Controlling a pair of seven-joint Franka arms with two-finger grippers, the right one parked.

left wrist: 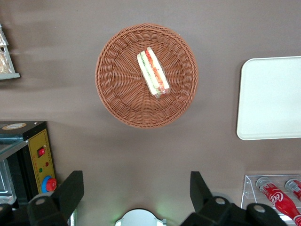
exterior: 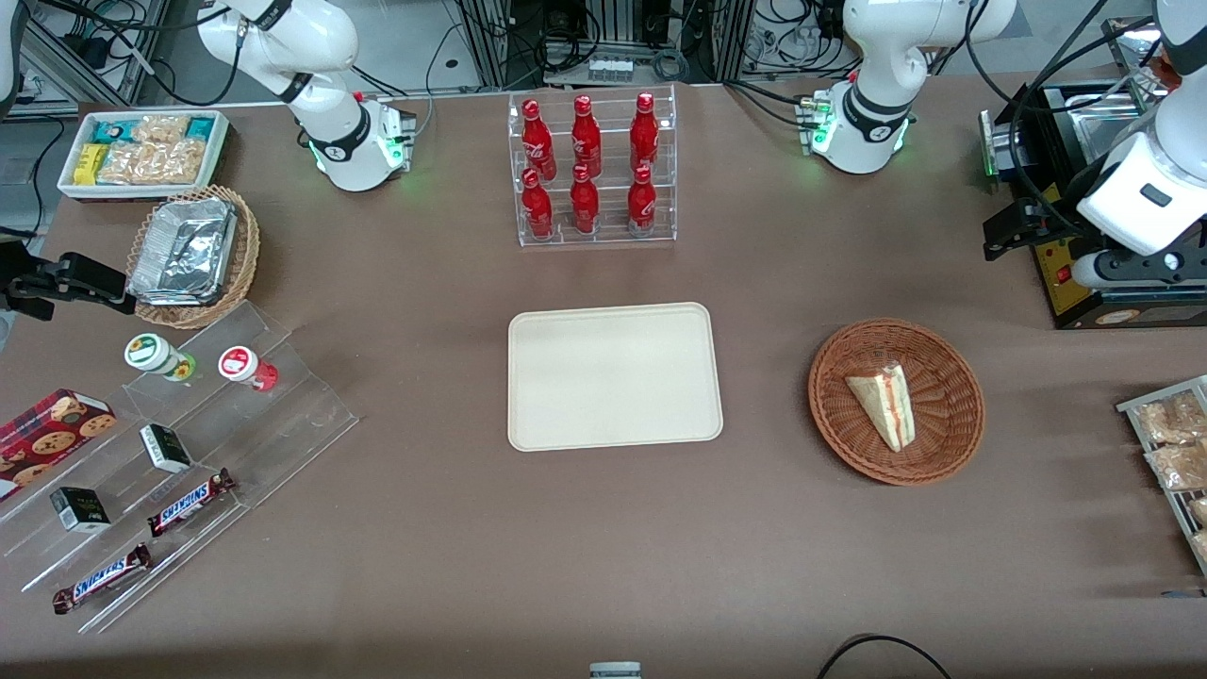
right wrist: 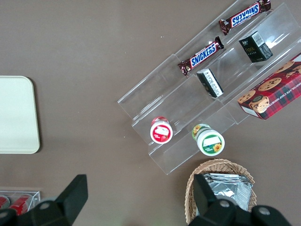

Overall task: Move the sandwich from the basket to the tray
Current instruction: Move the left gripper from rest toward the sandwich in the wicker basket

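Note:
The sandwich (exterior: 884, 406), a pale wedge with red and green filling along its edge, lies in the round reddish-brown wicker basket (exterior: 952, 372). The cream tray (exterior: 614, 375) lies flat at the table's middle and holds nothing. My left gripper (exterior: 1005, 231) hangs high above the table, farther from the front camera than the basket, toward the working arm's end. It is open and holds nothing. In the left wrist view the open gripper (left wrist: 136, 188) is well apart from the basket (left wrist: 117, 80), the sandwich (left wrist: 153, 72) and the tray (left wrist: 270, 99).
A black and yellow machine (exterior: 1075, 283) stands beside my gripper. A clear rack of red bottles (exterior: 590, 170) stands farther from the front camera than the tray. A wire rack of snack packets (exterior: 1174, 443) lies at the working arm's table edge.

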